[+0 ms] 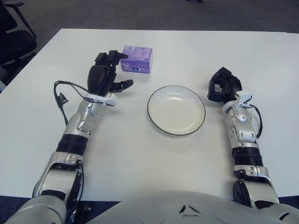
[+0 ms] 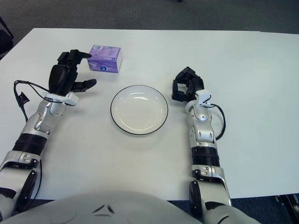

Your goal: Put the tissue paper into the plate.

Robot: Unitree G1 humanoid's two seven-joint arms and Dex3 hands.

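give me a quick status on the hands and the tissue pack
Left robot hand open, fingertips near tissue pack. Pack not gripped. Plate holds nothing. Right robot hand idle beside plate.
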